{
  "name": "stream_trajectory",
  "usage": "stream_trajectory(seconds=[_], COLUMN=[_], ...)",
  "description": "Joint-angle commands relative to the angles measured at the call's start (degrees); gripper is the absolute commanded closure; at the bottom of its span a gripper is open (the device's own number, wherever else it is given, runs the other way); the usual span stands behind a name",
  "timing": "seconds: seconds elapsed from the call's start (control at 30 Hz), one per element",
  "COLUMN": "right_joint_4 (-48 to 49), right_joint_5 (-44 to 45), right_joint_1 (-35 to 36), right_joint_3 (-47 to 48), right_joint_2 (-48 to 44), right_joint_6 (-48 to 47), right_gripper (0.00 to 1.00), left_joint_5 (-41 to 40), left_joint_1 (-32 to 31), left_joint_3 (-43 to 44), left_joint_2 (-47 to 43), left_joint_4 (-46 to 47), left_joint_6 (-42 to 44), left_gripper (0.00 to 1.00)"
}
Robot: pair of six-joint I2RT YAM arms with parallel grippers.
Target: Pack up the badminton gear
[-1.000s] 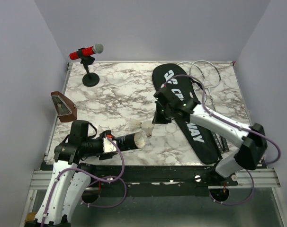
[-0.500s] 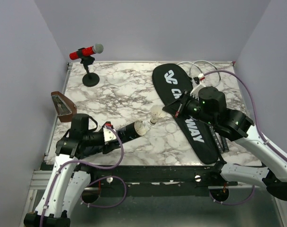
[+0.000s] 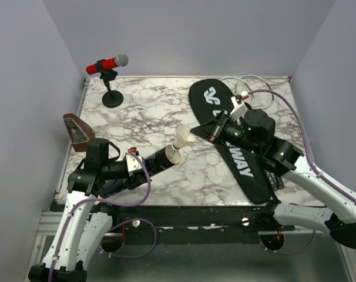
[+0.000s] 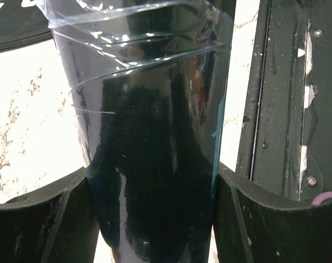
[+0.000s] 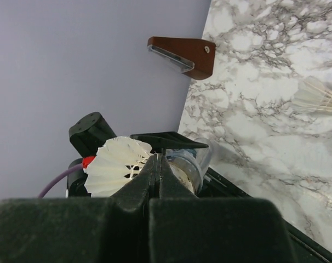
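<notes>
Left gripper [image 3: 138,165] clamps one tube [image 3: 160,160]; right gripper [image 5: 158,163] pinches one shuttlecock [image 5: 115,164]; second shuttlecock [image 5: 316,94], blurred, seemingly on table [image 5: 253,137].

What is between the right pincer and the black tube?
A white shuttlecock, gripped by the right pincer, near the mouth of the tube; the top view shows it.

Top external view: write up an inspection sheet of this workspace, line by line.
Surface: white marble table, veined grey.
Job's things: black tube in the left gripper; shuttlecock in the right gripper, close to the tube's mouth; bag flat on the table, rackets beside it.
Clutter: red microphone on stand, far left; brown wedge at left edge.
Grippers: both shut on their loads.
Cables: purple cable looped along each arm.
Surroundings: plain lilac walls.
</notes>
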Motion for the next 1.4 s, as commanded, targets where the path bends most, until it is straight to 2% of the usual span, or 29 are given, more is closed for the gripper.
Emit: stream_trajectory(seconds=[0.0, 0.53, 0.57, 0.6, 0.67, 0.77, 1.0, 1.23, 1.37], right_joint_4=[7.05, 10.31, 10.04, 9.61, 8.03, 5.48, -2.69, -7.18, -7.71], right_joint_5=[-4.49, -8.81, -8.63, -8.54, -8.02, -7.05, -0.64, 3.49, 3.94], right_joint_1=[0.56, 3.28, 3.80, 4.16, 5.04, 6.27, 6.62, 6.53, 6.53], right_joint_3=[-2.99, -8.45, -8.10, -7.66, -6.34, -4.76, -2.65, 1.13, 3.15], right_joint_2=[0.66, 3.64, 4.08, 4.69, 5.66, 6.55, 3.92, 3.30, 3.55], right_joint_6=[3.27, 3.54, 3.19, 2.58, 1.26, -0.67, -6.04, -8.59, -9.56], right_gripper=[1.00, 0.98, 0.91, 0.80, 0.69, 0.57, 0.38, 0.37, 0.48], left_joint_5=[3.08, 4.58, 4.67, 4.67, 4.32, 4.05, 3.96, 3.79, 3.61], left_joint_1=[0.29, 0.38, 0.38, 0.38, 0.38, 0.38, 0.38, 0.38, 0.38], left_joint_3=[1.39, 3.59, 3.76, 3.85, 3.85, 3.76, 3.59, 3.94, 3.76], left_joint_2=[-0.47, 0.93, 0.93, 0.93, 0.84, 0.58, -0.03, -0.03, -0.39], left_joint_4=[2.58, 5.40, 5.31, 5.22, 4.87, 4.08, 2.41, 1.18, 0.57], left_joint_6=[-1.96, -6.62, -6.62, -6.36, -5.74, -4.87, -3.63, -2.58, -2.05], left_gripper=[0.71, 0.71, 0.71, 0.71, 0.70, 0.71, 0.71, 0.71, 0.70])
